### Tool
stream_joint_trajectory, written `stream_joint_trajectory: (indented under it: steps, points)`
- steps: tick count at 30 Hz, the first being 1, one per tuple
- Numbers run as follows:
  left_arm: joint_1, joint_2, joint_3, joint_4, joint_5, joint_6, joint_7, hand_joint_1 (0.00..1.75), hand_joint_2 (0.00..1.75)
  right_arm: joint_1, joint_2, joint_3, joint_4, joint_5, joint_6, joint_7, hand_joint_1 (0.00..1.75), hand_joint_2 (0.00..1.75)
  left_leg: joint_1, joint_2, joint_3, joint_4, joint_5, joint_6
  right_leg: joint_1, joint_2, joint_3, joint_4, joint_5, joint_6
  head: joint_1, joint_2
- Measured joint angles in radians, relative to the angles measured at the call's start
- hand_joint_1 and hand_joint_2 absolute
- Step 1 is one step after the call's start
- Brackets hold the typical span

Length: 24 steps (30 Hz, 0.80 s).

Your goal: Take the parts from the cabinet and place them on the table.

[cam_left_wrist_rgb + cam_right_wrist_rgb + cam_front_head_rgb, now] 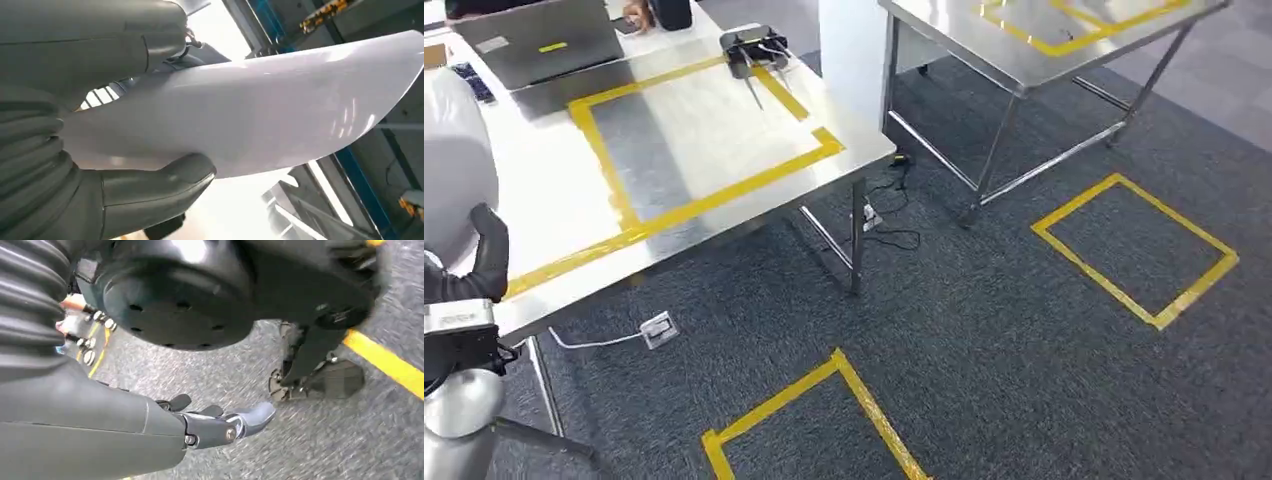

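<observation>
While the left hand (pixel 90 195) grips a large white curved part (pixel 260 115), thumb pressed on one face and the other fingers wrapped round the far side, the panel runs lengthwise away from the palm, its long axis reaching outward to a rounded, tapering tip. In the head view the same hand (pixel 479 265) sits low at the near corner of the steel table (pixel 544 200), and the white part (pixel 454 170) rises above it, cut off by the frame edge, so its full outline cannot be made out there.

The right hand (pixel 220 425) hangs over the grey carpet (pixel 325 450) with nothing in it, fingers slightly curled but apart; that picture is blurred and most of the fingers are hidden behind the wrist cover.

Just beyond the left hand the tabletop carries a rectangle of yellow tape (pixel 704 140). At that rectangle's far corner lies a dark tray of tools (pixel 754 45), and further back a grey laptop (pixel 549 40) with a person's hand (pixel 637 12) beside it. Under the table a white floor socket (pixel 657 328) and loose cables (pixel 889 215) lie on the carpet. Well off to the right of the left hand stands a second steel table (pixel 1044 40), also marked in yellow, and two yellow tape outlines (pixel 1134 245) are laid on the floor, one near, one further away.
</observation>
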State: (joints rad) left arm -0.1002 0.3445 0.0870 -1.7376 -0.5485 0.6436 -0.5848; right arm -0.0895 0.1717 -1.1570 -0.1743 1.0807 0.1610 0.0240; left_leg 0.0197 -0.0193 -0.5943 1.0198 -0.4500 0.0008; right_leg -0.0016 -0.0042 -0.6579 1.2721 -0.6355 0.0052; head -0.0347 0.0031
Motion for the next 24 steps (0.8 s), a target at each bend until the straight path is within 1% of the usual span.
stream_joint_trajectory:
  steps: [1, 2, 3, 4, 5, 6, 7, 8, 9, 10, 11, 12, 13, 14, 15, 16, 17, 18, 19, 20, 21, 22, 23, 24]
  points:
    - [-0.002, -0.004, -0.001, 0.001, 0.004, 0.001, -0.004, 1.75, 1.75, 0.002, 0.000, 0.000, 0.000, -0.004, 0.003, 0.000, 0.00, 1.75, 0.000, -0.013, -0.003, 0.002, 0.001, 0.001, 0.000, 0.001, -0.032, 0.060, -0.014, 0.001, 0.000, 0.000]
    - [-0.002, -0.006, -0.001, 0.002, 0.005, 0.003, -0.005, 1.75, 1.75, 0.000, -0.001, 0.000, 0.000, -0.005, 0.006, 0.000, 0.00, 1.75, 0.000, -0.028, -0.005, 0.004, 0.001, 0.000, 0.000, 0.002, -0.039, 0.069, -0.003, 0.000, 0.000, 0.000]
    - [-0.004, -0.008, -0.003, 0.003, 0.006, 0.005, -0.005, 1.75, 1.75, -0.002, -0.001, 0.000, 0.000, -0.005, 0.005, 0.002, 0.00, 1.75, 0.001, -0.043, -0.005, 0.007, 0.002, -0.001, 0.000, 0.002, -0.021, 0.030, 0.031, -0.002, 0.000, 0.000]
    - [-0.007, -0.010, -0.004, 0.004, 0.006, 0.008, -0.006, 1.75, 1.75, -0.002, -0.001, 0.000, 0.000, -0.005, 0.005, 0.003, 0.00, 1.75, 0.002, -0.058, -0.005, 0.009, 0.002, -0.003, -0.001, 0.007, 0.016, -0.049, 0.077, -0.004, 0.001, 0.000]
    - [-0.010, -0.011, -0.004, 0.004, 0.006, 0.010, -0.006, 1.75, 1.75, -0.001, -0.001, 0.000, 0.000, -0.005, 0.005, 0.003, 0.00, 1.75, 0.004, -0.073, -0.005, 0.011, 0.002, -0.008, -0.004, 0.027, 0.064, -0.146, 0.124, -0.006, 0.001, 0.000]
    - [-0.013, -0.013, -0.004, 0.004, 0.006, 0.010, -0.006, 1.75, 1.75, 0.001, -0.001, 0.000, 0.000, -0.005, 0.003, 0.005, 0.00, 1.75, 0.006, -0.084, -0.008, 0.012, 0.003, -0.012, -0.009, 0.077, 0.096, -0.222, 0.139, -0.008, 0.001, 0.000]
    - [-0.021, -0.014, -0.004, 0.006, 0.006, 0.012, -0.008, 1.75, 1.75, 0.002, -0.001, -0.001, 0.000, -0.005, 0.002, 0.006, 0.00, 1.75, 0.002, -0.098, -0.016, 0.017, 0.005, -0.022, -0.010, 0.117, 0.100, -0.237, 0.128, -0.006, 0.000, 0.000]
    - [-0.026, -0.016, -0.005, 0.009, 0.006, 0.012, -0.008, 1.75, 1.75, 0.002, -0.001, -0.001, 0.000, -0.005, 0.002, 0.007, 0.00, 1.75, 0.004, -0.111, -0.021, 0.013, 0.010, -0.031, -0.009, 0.096, 0.098, -0.236, 0.132, -0.008, 0.000, 0.000]
    - [-0.030, -0.016, -0.005, 0.011, 0.006, 0.013, -0.010, 1.75, 1.75, 0.001, -0.001, -0.001, 0.000, -0.005, 0.002, 0.009, 0.00, 1.75, 0.008, -0.123, -0.023, 0.007, 0.015, -0.040, -0.002, 0.085, 0.097, -0.236, 0.132, -0.013, 0.000, 0.000]
    - [-0.032, -0.016, -0.005, 0.014, 0.006, 0.013, -0.010, 1.75, 1.75, 0.000, -0.001, -0.001, 0.000, -0.005, 0.000, 0.009, 0.00, 1.75, 0.011, -0.135, -0.023, -0.001, 0.021, -0.049, 0.000, 0.074, 0.098, -0.236, 0.134, -0.020, 0.000, 0.000]
    - [-0.036, -0.014, -0.005, 0.016, 0.006, 0.013, -0.010, 1.75, 1.75, 0.001, -0.001, -0.001, 0.000, -0.005, -0.001, 0.009, 0.00, 1.75, 0.010, -0.149, -0.034, -0.004, 0.024, -0.057, -0.009, 0.060, 0.107, -0.247, 0.141, -0.030, 0.000, 0.000]
    - [-0.038, -0.014, -0.005, 0.018, 0.007, 0.013, -0.010, 1.75, 1.75, 0.000, -0.001, -0.001, 0.000, -0.005, -0.002, 0.009, 0.00, 1.75, 0.008, -0.092, -0.035, 0.011, 0.017, -0.055, -0.010, 0.040, 0.109, -0.255, 0.148, -0.038, -0.001, 0.000]
    - [-0.051, -0.012, -0.005, 0.021, 0.007, 0.016, -0.010, 1.75, 1.75, 0.000, -0.002, -0.001, 0.000, -0.005, -0.002, 0.007, 0.00, 1.75, 0.002, -0.030, -0.053, 0.047, -0.011, -0.057, -0.008, 0.027, 0.110, -0.257, 0.149, -0.045, -0.007, 0.000]
    - [-0.061, -0.012, -0.006, 0.024, 0.008, 0.016, -0.009, 1.75, 1.75, 0.001, -0.001, -0.001, 0.000, -0.004, -0.002, 0.006, 0.00, 1.75, 0.002, -0.001, -0.084, 0.113, -0.050, -0.060, -0.005, 0.013, 0.108, -0.257, 0.150, -0.048, -0.008, 0.000]
    - [-0.062, -0.012, -0.006, 0.026, 0.009, 0.017, -0.009, 1.75, 1.75, 0.002, -0.001, -0.001, 0.000, -0.004, -0.002, 0.006, 0.00, 1.75, 0.003, 0.011, -0.122, 0.198, -0.090, -0.063, -0.002, -0.003, 0.108, -0.257, 0.148, -0.051, -0.008, 0.000]
    - [-0.060, -0.012, -0.006, 0.029, 0.012, 0.017, -0.009, 1.75, 1.75, 0.003, -0.001, -0.001, 0.000, -0.003, -0.003, 0.006, 0.00, 1.75, 0.003, 0.013, -0.154, 0.272, -0.118, -0.065, -0.001, -0.019, 0.107, -0.257, 0.147, -0.052, -0.008, 0.000]
    - [-0.059, -0.012, -0.006, 0.034, 0.018, 0.018, -0.008, 1.75, 1.75, 0.004, -0.001, -0.001, 0.000, -0.004, -0.004, 0.006, 0.00, 1.75, 0.003, 0.014, -0.172, 0.314, -0.124, -0.067, 0.000, -0.035, 0.107, -0.257, 0.147, -0.053, -0.008, 0.000]
    - [-0.059, -0.011, -0.006, 0.037, 0.023, 0.018, -0.008, 1.75, 1.75, 0.003, -0.001, -0.001, 0.000, -0.005, -0.005, 0.006, 0.00, 1.75, 0.003, 0.015, -0.160, 0.297, -0.105, -0.067, 0.000, -0.051, 0.108, -0.257, 0.145, -0.052, -0.008, 0.000]
    - [-0.059, -0.011, -0.006, 0.039, 0.029, 0.019, -0.008, 1.75, 1.75, 0.002, -0.001, -0.001, 0.000, -0.006, -0.007, 0.006, 0.00, 1.75, 0.003, 0.019, -0.127, 0.240, -0.072, -0.066, 0.000, -0.064, 0.110, -0.256, 0.144, -0.052, -0.008, 0.000]
    - [-0.060, -0.010, -0.006, 0.042, 0.032, 0.019, -0.010, 1.75, 1.75, 0.001, 0.000, -0.001, 0.000, -0.006, -0.008, 0.006, 0.00, 1.75, 0.002, 0.030, -0.078, 0.154, -0.033, -0.063, 0.001, -0.077, 0.112, -0.256, 0.141, -0.049, -0.008, 0.000]
    - [-0.060, -0.008, -0.006, 0.042, 0.035, 0.020, -0.012, 1.75, 1.75, 0.000, 0.001, -0.001, 0.000, -0.009, -0.008, 0.006, 0.00, 1.75, 0.000, 0.063, -0.022, 0.058, 0.001, -0.058, 0.001, -0.089, 0.115, -0.253, 0.138, -0.045, -0.008, 0.000]
    - [-0.064, -0.007, -0.006, 0.043, 0.035, 0.021, -0.012, 1.75, 1.75, 0.000, 0.001, -0.001, 0.000, -0.010, -0.009, 0.006, 0.00, 1.75, -0.011, 0.113, 0.000, 0.008, -0.013, -0.048, 0.009, -0.101, 0.116, -0.250, 0.132, -0.039, -0.008, 0.000]
    - [-0.065, -0.007, -0.006, 0.043, 0.035, 0.021, -0.012, 1.75, 1.75, 0.000, 0.002, -0.001, 0.000, -0.012, -0.010, 0.005, 0.00, 1.75, -0.011, 0.097, 0.006, 0.008, -0.004, -0.034, 0.011, -0.107, 0.116, -0.248, 0.129, -0.033, -0.005, 0.000]
    - [-0.064, -0.006, -0.006, 0.044, 0.036, 0.022, -0.012, 1.75, 1.75, -0.002, 0.002, -0.002, 0.000, -0.012, -0.010, 0.004, 0.00, 1.75, -0.013, 0.083, 0.000, 0.010, -0.005, -0.030, 0.011, -0.118, 0.119, -0.248, 0.128, -0.029, -0.005, 0.000]
